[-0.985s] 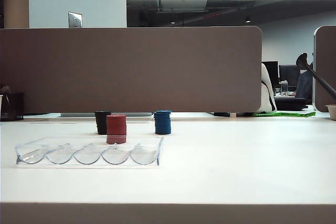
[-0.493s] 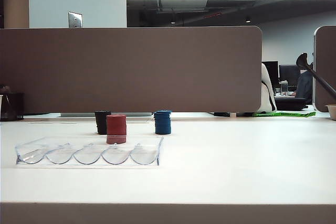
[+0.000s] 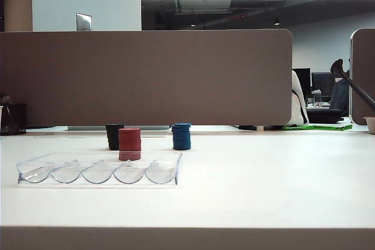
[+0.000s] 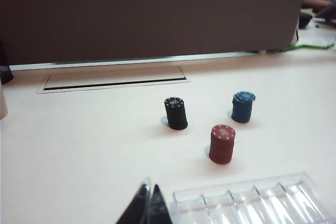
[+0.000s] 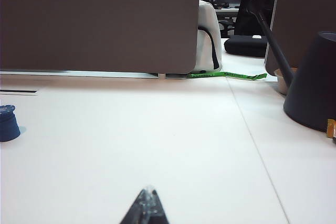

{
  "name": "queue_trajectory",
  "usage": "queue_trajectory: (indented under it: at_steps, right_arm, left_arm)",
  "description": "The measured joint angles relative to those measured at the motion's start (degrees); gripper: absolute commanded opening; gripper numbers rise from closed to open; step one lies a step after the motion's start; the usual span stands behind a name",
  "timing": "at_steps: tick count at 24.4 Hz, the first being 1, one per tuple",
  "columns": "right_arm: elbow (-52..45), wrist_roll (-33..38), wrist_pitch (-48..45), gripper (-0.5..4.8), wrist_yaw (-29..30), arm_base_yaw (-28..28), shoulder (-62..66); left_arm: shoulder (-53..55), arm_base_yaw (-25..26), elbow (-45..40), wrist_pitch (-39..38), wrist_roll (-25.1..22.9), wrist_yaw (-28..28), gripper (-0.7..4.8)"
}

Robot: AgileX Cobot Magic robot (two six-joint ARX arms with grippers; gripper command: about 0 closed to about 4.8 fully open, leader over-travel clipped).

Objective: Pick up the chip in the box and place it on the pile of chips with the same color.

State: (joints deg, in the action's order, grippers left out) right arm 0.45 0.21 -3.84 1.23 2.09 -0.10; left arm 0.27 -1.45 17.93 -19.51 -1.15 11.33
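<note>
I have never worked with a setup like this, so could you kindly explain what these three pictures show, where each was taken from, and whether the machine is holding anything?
This is a robot with two arms, each ending in a two-finger gripper. One picture comes from a fixed camera facing the white table; neither arm appears in it. The other two come from cameras on the wrists. The left gripper shows as dark closed fingertips near the clear plastic box, holding nothing. The right gripper is also shut and empty, above bare table. On the table stand a black stack, a red stack and the blue pile of chips, beyond the box. All visible slots of the box look empty; no loose chip is visible.
</note>
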Motion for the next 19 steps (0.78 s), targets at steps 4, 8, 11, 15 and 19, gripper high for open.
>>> queue_trajectory:
  at_steps: [4, 8, 11, 15, 19]
  right_arm:
    - [0.0, 0.0, 0.0, -0.06, 0.0, 0.0, 0.0]
    - [0.0, 0.0, 0.0, -0.06, 0.0, 0.0, 0.0]
    - [0.0, 0.0, 0.0, -0.06, 0.0, 0.0, 0.0]
    - [0.0, 0.9, 0.0, -0.06, 0.0, 0.0, 0.0]
    - [0.0, 1.2, 0.5, -0.06, 0.0, 0.0, 0.0]
  left_arm:
    - [-0.1, 0.0, -3.1, 5.5, 1.6, 0.0, -0.06]
    - [0.0, 0.0, -6.8, 11.2, 3.2, 0.0, -0.06]
    - [0.0, 0.0, -9.9, 16.3, 3.4, 0.0, -0.06]
    - [0.0, 0.0, -12.4, 20.9, 3.3, 0.0, -0.06]
    - [0.0, 0.0, -14.8, 23.6, 0.6, -0.3, -0.06]
